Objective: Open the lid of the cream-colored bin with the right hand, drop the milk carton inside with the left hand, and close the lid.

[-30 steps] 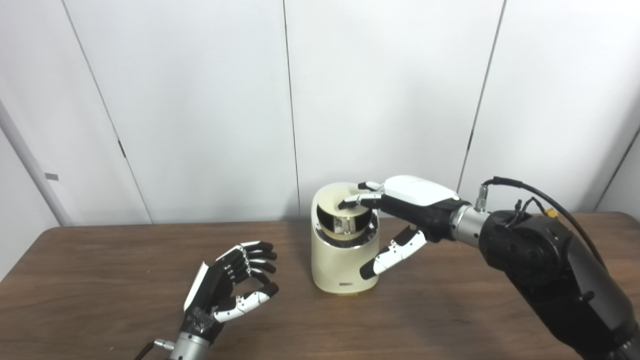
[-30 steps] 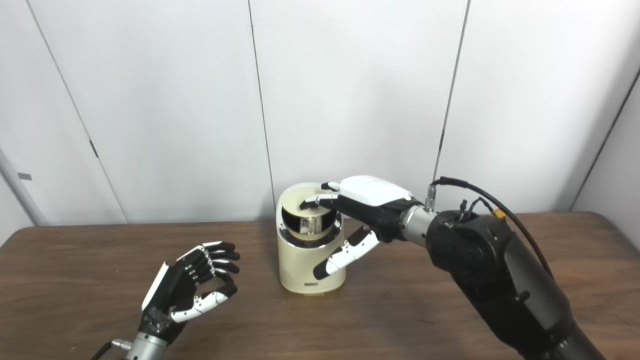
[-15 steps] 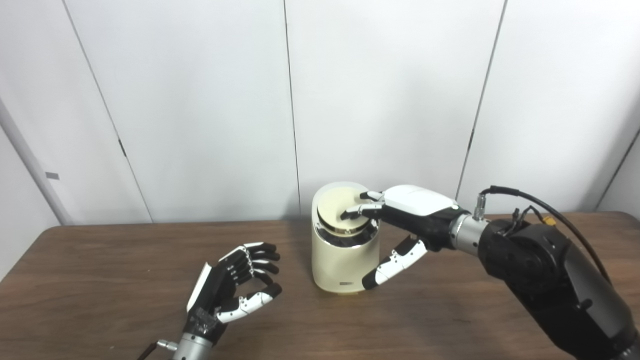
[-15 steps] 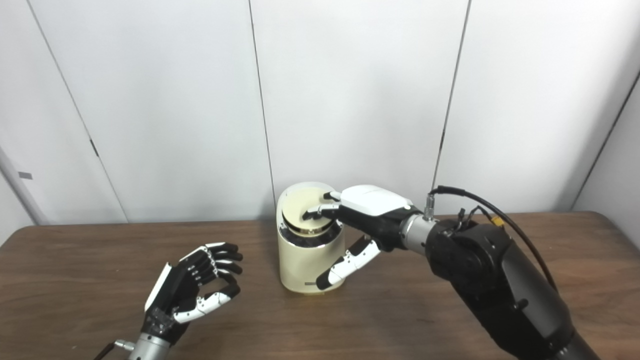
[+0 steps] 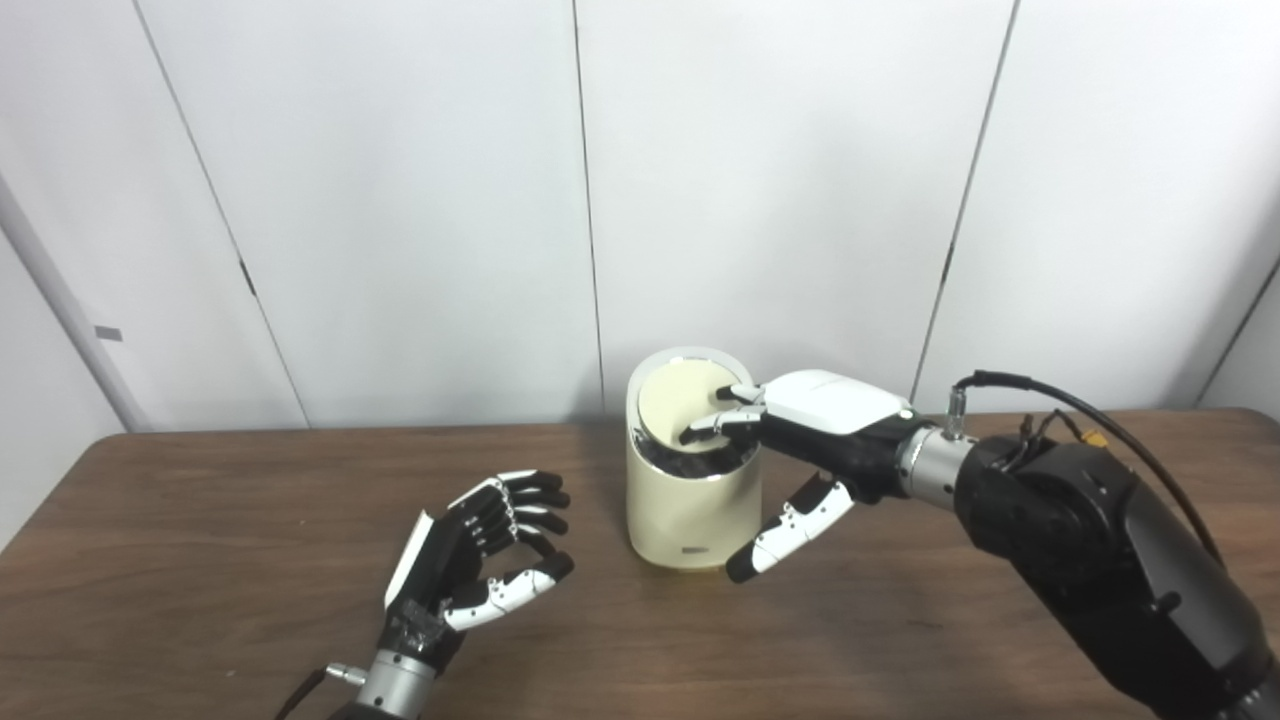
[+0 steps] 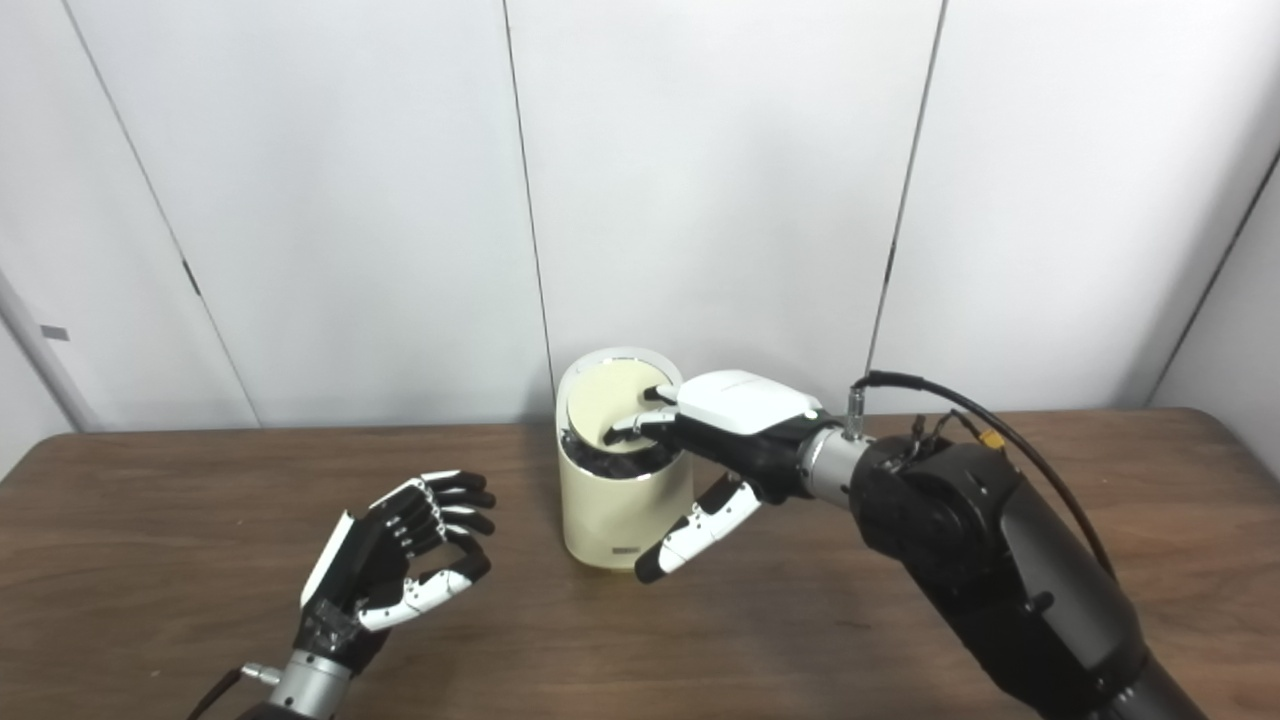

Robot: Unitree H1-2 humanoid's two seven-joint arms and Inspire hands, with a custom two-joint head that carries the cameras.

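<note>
The cream-colored bin (image 5: 688, 512) stands upright at the middle of the table. Its round lid (image 5: 677, 398) sits low in the chrome rim, tilted, with a dark gap along the front. My right hand (image 5: 822, 424) reaches in from the right; its fingertips (image 5: 700, 430) rest on the lid and its thumb hangs down beside the bin's right wall. It grips nothing. My left hand (image 5: 478, 562) is partly closed and empty, palm turned right, left of the bin and apart from it. No milk carton is in view.
The brown wooden table (image 5: 200, 520) carries only the bin. White wall panels (image 5: 400, 200) stand close behind the table's far edge. My right forearm (image 5: 1090, 540) and its cable cross the table's right side.
The lid has gone down from being raised at the front to lying low in the rim, with my right fingertips following it. The carton seen inside is now hidden. The camera tilted slightly.
</note>
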